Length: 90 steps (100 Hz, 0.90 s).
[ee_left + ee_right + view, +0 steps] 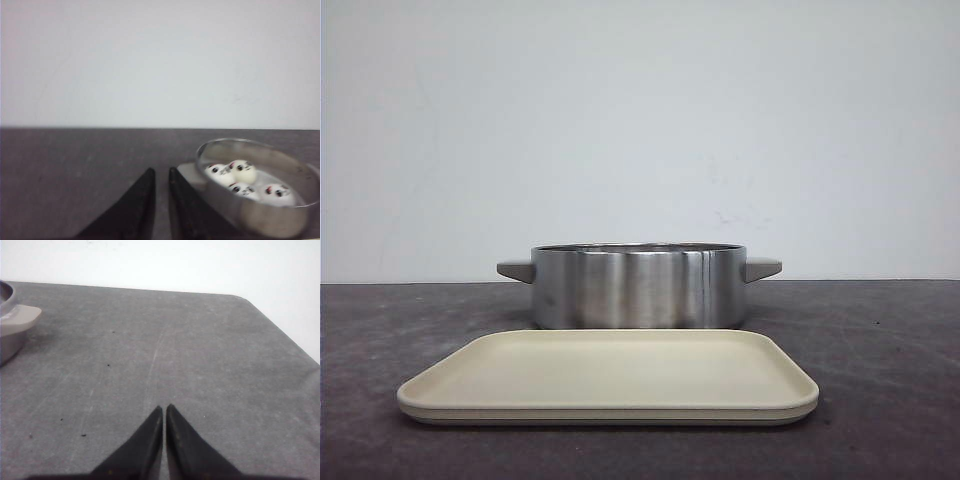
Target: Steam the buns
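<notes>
So all four buns point(245, 181) are sitting inside the steel pot point(638, 288), down on the bottom, clustered close together. From my left wrist cam I can look over the rim and see them: small, white, glossy little domes with black eye patches and dark face markings, plus what looks like a bit of red on a couple of them. That view is kinda blurry, so I can't make out the faces any finer than that. From the front you can't see them at all; the pot wall hides them.

The pot's a low, shiny round thing with a grey stub handle on each side, sitting on the dark grey bench point(880, 390). Right in front of it is a flat beige tray point(610, 380) with rounded corners and a low rim; I can't tell whether the two touch.

My left claw point(161, 172) is holding nothing. Its black fingertips are near each other with only a narrow gap, and it's up in the air, well away from the pot.

My right claw point(164, 409) has its tips pretty much pressed together, also holding nothing. It's over bare bench, well apart from the pot, with just one handle point(19, 319) at the edge of that cam.
</notes>
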Tool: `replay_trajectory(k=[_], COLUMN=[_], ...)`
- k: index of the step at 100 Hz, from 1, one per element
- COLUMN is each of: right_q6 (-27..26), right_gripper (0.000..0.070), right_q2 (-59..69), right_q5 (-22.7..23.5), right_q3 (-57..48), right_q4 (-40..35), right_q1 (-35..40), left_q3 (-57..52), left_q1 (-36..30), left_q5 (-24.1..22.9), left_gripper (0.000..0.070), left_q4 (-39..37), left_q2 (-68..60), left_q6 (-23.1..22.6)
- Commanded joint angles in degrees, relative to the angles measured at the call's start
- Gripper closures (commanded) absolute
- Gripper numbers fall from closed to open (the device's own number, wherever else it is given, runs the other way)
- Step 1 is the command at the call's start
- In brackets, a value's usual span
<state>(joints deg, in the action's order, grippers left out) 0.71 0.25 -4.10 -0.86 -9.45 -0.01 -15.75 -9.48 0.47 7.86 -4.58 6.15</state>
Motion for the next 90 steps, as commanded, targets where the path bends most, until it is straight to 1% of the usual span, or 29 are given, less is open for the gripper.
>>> replay_trajectory(k=[1,13,31,47,63,79,90], right_q6=[0.6,0.6,0.6,0.6,0.6,0.5,0.6], right_gripper=[0.0696,0.0696,0.0696,0.0696,0.0696,0.0696,0.0696], right_q2=[0.0,0.0,0.0,0.0,0.0,0.0,0.0], right_q5=[0.0,0.0,0.0,0.0,0.0,0.0,0.0], right_q3=[0.2,0.2,0.2,0.2,0.2,0.2,0.2], right_q4=[0.4,0.4,0.4,0.4,0.4,0.4,0.4], right_q1=[0.0,0.0,0.0,0.0,0.0,0.0,0.0], left_q3=[3.6,8.8,12.7,14.9,15.0,15.0,15.0], left_q1=[1.0,3.4,7.4,9.6,10.5,11.3,11.5], left_q5=[1.2,1.3,1.5,1.5,1.4,0.7,0.4], left_gripper=[0.0700,0.0700,0.0700,0.0700,0.0700,0.0700,0.0700], left_q4=[-4.7,-9.2,-9.2,-9.7,-6.8,-0.4,3.2], left_q2=[0.6,0.8,1.2,2.9,4.4,4.4,4.4], left_q6=[3.2,3.8,3.8,3.4,-0.9,-1.5,-3.5])
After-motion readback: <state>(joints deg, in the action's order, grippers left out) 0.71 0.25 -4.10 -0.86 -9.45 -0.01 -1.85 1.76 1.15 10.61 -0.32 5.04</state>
